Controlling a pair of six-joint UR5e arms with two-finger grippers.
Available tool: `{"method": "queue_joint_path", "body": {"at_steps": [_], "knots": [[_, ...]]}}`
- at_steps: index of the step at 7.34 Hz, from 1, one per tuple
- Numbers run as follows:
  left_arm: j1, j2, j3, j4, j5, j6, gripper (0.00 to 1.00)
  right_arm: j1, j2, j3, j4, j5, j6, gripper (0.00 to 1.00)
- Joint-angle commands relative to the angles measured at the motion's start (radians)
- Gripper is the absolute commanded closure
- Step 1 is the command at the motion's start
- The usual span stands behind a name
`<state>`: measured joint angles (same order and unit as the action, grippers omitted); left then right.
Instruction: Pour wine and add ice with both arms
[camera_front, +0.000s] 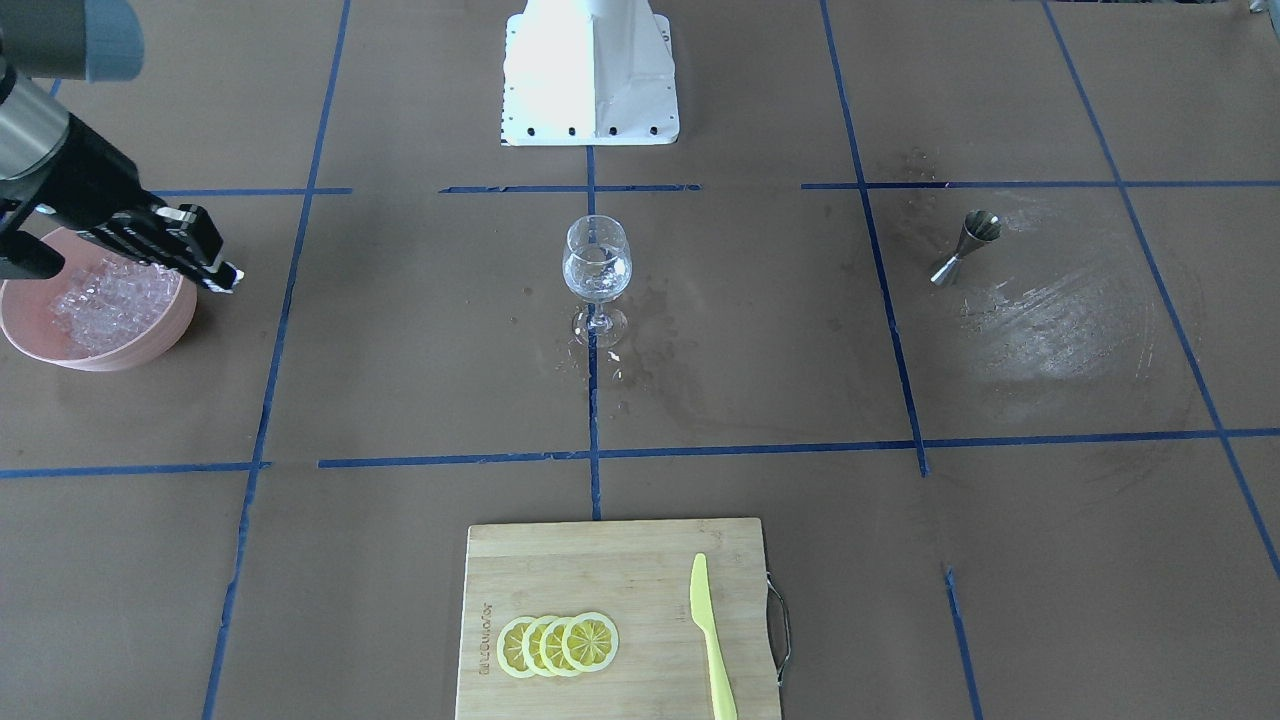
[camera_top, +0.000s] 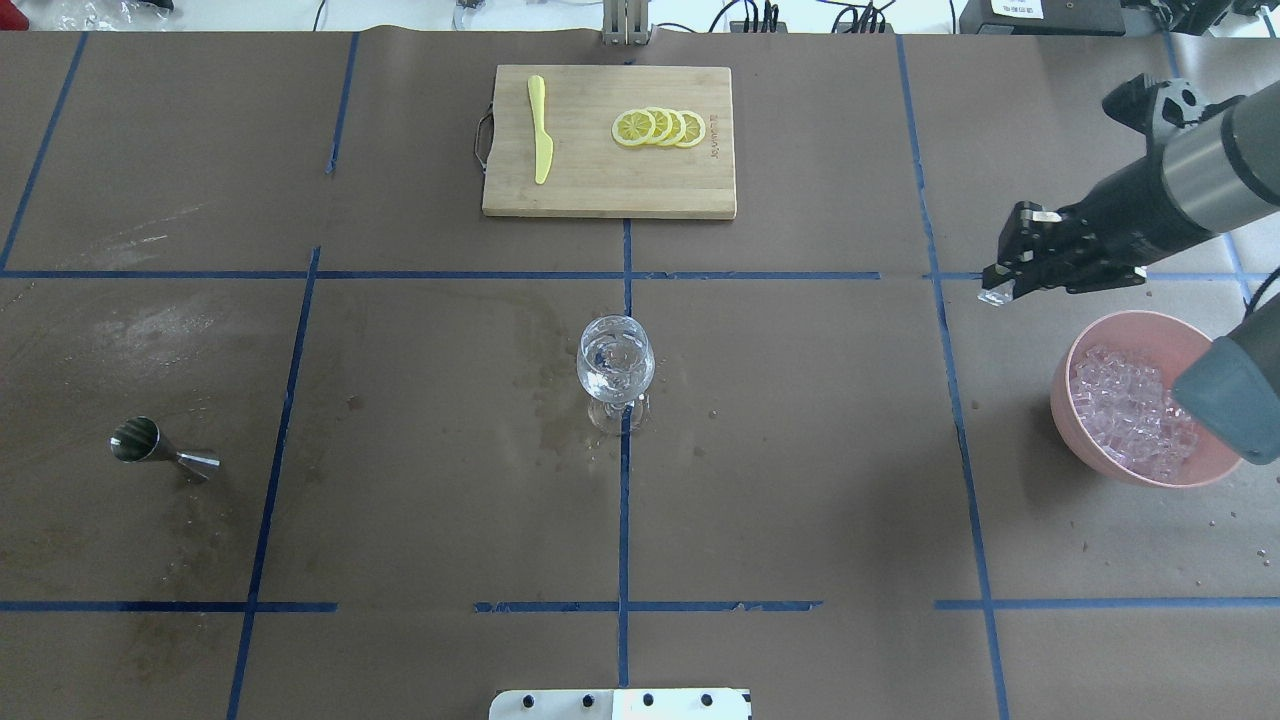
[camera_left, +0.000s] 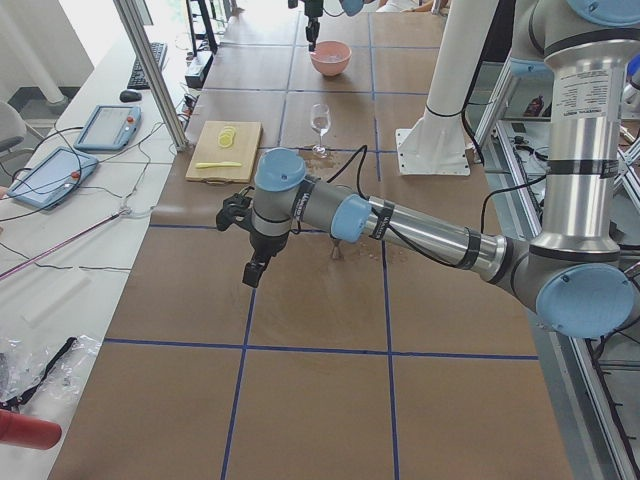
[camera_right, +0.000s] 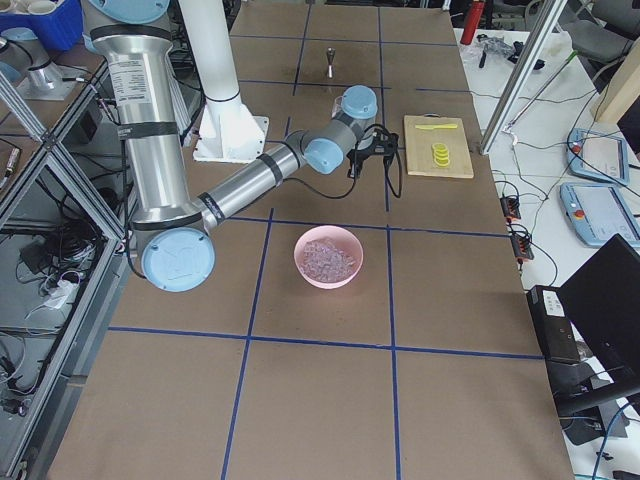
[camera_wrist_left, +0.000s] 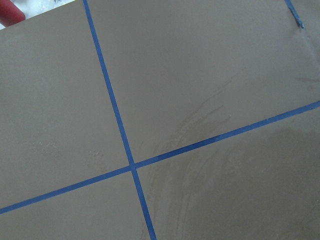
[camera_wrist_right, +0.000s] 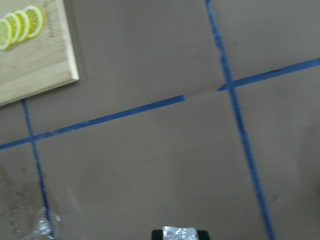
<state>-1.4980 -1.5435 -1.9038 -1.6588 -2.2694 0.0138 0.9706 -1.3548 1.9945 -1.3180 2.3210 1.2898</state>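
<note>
1. The right gripper (camera_top: 997, 283) hangs in the air at the right of the table. It is clamped on a single ice cube (camera_wrist_right: 179, 233), which the wrist view shows pinched between the black fingertips.
2. The rest of the ice (camera_top: 1128, 412) is a heap of small clear glassy cubes in a round pink bowl (camera_top: 1085, 445). The bowl has smooth walls and sits near the right edge. Seen from overhead, the gripper is off the bowl's rim, on its far-left side.
3. The wine glass (camera_top: 615, 365) stands upright at the table's centre on a blue tape (camera_top: 622, 520) line, well apart from the gripper. It is clear and stemmed, and something transparent glints in its round bowl, either ice or liquid. Wet blotches darken the paper around its foot.
4. Between the gripper and the glass lies matte brown paper (camera_top: 800, 400) crossed by one blue tape line.
5. At the far middle is a pale rectangular bamboo cutting board (camera_top: 600, 195) with a wire handle. On it are four overlapping yellow lemon slices (camera_top: 660, 127) and a yellow plastic knife (camera_top: 540, 140).
6. A shiny double-coned steel jigger (camera_top: 160, 450) sits at the left, near smeared, dried marks on the paper.
7. The white block-shaped base (camera_front: 590, 80) is at the near middle edge.
8. The left gripper (camera_left: 256, 268) points down over bare paper toward the table's left end. It shows only in the side view, so its jaws cannot be judged.
</note>
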Motion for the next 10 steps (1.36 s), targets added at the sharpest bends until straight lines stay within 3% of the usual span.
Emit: {"method": "queue_joint_path", "body": {"at_steps": [1,2,4,5,10], "knots": [[-0.001,0.000,-0.008,0.001,-0.001,-0.003,0.00,-0.181,0.211,0.004,-0.003,-0.134,0.356,1.00],[-0.007,0.002,-0.014,0.001,-0.002,-0.003,0.00,-0.264,0.285,-0.003,-0.003,-0.202,0.440,1.00],[-0.008,0.002,-0.017,0.001,-0.001,-0.003,0.00,-0.441,0.426,-0.054,-0.006,-0.433,0.584,1.00],[-0.008,0.002,-0.014,0.001,-0.001,-0.003,0.00,-0.452,0.477,-0.106,-0.004,-0.460,0.601,1.00],[-0.008,0.002,-0.014,0.001,-0.001,-0.005,0.00,-0.438,0.460,-0.108,-0.004,-0.462,0.591,1.00]]}}
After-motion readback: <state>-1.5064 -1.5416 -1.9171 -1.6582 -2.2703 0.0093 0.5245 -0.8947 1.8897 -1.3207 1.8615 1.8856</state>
